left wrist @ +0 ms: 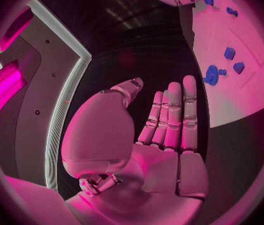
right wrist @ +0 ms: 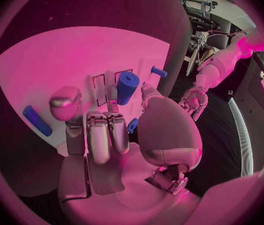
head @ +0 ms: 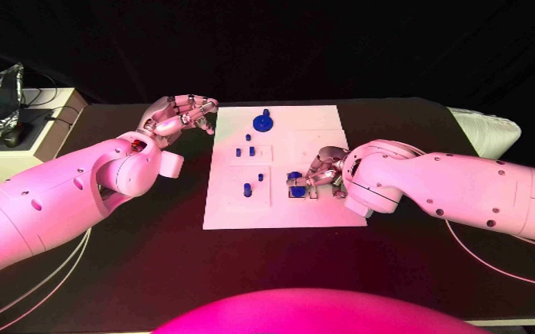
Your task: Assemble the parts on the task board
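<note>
Left hand (head: 178, 115) off the task board's (head: 323, 210) left edge, near its far corner, over bare black table (head: 134, 272); palm tilted, fingers loosely bent and close together, nothing held. Idle; little risk there unless swung inward across the small pegs (head: 247, 151) standing left of the board's centre.

Round blue part (head: 263, 123) seated near the board's far edge, apart from both hands.

Right hand (head: 320, 171) low over the board's right half toward the near edge, fingers curled down round a blue cylinder part (right wrist: 126, 87), seemingly pinched upright. Grip contact partly hidden, so firmness hard to judge.

Likely trouble: cylinder tilting in the fingers and jamming at its socket, or slipping out and rolling.
</note>
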Available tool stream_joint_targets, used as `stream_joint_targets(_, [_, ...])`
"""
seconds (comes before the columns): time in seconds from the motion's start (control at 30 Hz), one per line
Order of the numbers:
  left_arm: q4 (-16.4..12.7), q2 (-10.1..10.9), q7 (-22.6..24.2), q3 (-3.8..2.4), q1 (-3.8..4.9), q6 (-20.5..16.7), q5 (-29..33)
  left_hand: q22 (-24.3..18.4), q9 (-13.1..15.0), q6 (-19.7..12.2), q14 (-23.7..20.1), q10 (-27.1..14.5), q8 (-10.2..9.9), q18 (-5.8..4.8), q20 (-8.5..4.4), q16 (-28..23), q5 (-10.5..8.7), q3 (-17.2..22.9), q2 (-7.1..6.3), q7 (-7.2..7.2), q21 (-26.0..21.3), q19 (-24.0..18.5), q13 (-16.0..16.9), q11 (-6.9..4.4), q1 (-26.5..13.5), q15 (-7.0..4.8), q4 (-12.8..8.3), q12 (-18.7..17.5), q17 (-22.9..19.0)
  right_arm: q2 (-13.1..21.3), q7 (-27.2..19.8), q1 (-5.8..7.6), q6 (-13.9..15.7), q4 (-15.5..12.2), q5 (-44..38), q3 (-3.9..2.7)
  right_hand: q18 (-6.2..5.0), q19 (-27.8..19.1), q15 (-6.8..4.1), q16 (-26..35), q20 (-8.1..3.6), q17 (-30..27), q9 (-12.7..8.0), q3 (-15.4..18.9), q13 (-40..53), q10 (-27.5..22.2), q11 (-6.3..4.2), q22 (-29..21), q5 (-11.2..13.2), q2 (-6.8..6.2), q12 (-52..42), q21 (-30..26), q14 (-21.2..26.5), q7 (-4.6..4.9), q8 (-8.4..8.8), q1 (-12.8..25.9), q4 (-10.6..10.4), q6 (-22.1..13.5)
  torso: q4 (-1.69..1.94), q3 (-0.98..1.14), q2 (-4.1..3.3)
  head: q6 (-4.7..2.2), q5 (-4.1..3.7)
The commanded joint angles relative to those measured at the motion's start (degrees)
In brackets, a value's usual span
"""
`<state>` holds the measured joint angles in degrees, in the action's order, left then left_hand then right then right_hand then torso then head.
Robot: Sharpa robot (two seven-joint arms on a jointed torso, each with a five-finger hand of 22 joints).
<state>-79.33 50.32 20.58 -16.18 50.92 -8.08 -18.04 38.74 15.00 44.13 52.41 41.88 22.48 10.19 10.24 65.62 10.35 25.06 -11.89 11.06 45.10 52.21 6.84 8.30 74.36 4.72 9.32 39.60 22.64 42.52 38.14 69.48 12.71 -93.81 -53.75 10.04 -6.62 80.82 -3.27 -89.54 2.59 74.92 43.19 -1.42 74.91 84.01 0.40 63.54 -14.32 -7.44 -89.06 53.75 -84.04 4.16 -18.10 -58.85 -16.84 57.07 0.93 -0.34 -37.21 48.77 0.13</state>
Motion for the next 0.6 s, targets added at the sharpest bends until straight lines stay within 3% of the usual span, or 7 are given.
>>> stream_joint_targets(0.03, [-0.14, -0.04, 0.27, -0.04, -0.01, 0.82, -0.07, -0.10, -0.09, -0.32, 0.13, -0.26, -0.02, 0.32, -0.09, 0.38, -0.13, -0.43, 0.35, 0.09, -0.38, 0.27, -0.05, 0.00, 0.03, -0.14, 0.01, -0.39, -0.08, 0.59, -2.42, -0.07, 0.59, -0.51, -1.30, 0.00, 0.09, -0.25, -0.18, 0.22, 0.07, 12.92, 0.10, 0.39, 14.23, 5.30, -0.19, 0.00, 0.08, 0.52, 0.20, -0.16, -5.50, 0.33, 0.31, 0.00, 0.00, -0.06, 0.08, 0.04, -0.05, -0.06, -0.07])
stream_joint_targets(0.17, [-0.12, 0.01, 0.25, -0.04, -0.01, 0.84, -0.07, -0.10, -0.09, -0.32, 0.13, -0.26, -0.02, 0.32, -0.09, 0.38, -0.13, -0.43, 0.35, 0.09, -0.38, 0.27, -0.05, 0.00, 0.03, -0.14, 0.01, -0.39, -0.08, 2.26, -5.28, -0.09, 1.22, -1.69, -1.35, -0.01, 0.13, -0.06, -0.38, 0.17, -0.05, 13.08, 0.65, 0.39, 14.32, 5.38, -0.46, 0.40, -0.07, 2.03, 0.09, 0.01, -5.54, 0.00, -0.22, -3.91, 0.28, 0.65, 0.04, 0.02, -0.02, -0.06, 0.03])
stream_joint_targets(0.3, [-0.05, 0.06, 0.25, -0.04, -0.02, 0.83, -0.07, -0.10, -0.09, -0.32, 0.13, -0.26, -0.02, 0.32, -0.09, 0.38, -0.13, -0.43, 0.35, 0.09, -0.38, 0.27, -0.05, 0.00, 0.03, -0.14, 0.01, -0.39, -0.08, 4.43, -7.94, -0.09, 1.52, -3.22, -0.86, -0.07, 0.18, 0.12, -0.70, 0.11, -0.29, 13.29, 1.33, 0.64, 14.48, 5.51, -0.88, 0.82, -0.05, 2.06, -0.12, 0.34, -5.59, -0.52, -1.30, -6.19, 0.26, 1.72, -0.06, 0.04, 0.00, -0.07, 0.10])
stream_joint_targets(0.6, [0.15, -0.02, 0.21, -0.04, -0.02, 0.93, -0.07, -0.10, -0.09, -0.32, 0.13, -0.26, -0.02, 0.32, -0.09, 0.38, -0.13, -0.43, 0.35, 0.09, -0.38, 0.27, -0.05, 0.00, 0.03, -0.14, 0.01, -0.39, -0.08, 7.99, -10.80, -0.02, -1.17, -5.76, 1.54, -0.32, 0.29, 0.32, -0.90, 0.01, -0.45, 13.58, 1.78, 1.22, 14.69, 5.68, -1.12, 1.32, 0.29, 1.90, -0.40, 0.88, -5.65, -0.79, -1.97, -6.54, 0.19, 2.17, -0.03, 0.10, 0.00, -0.06, 0.04])
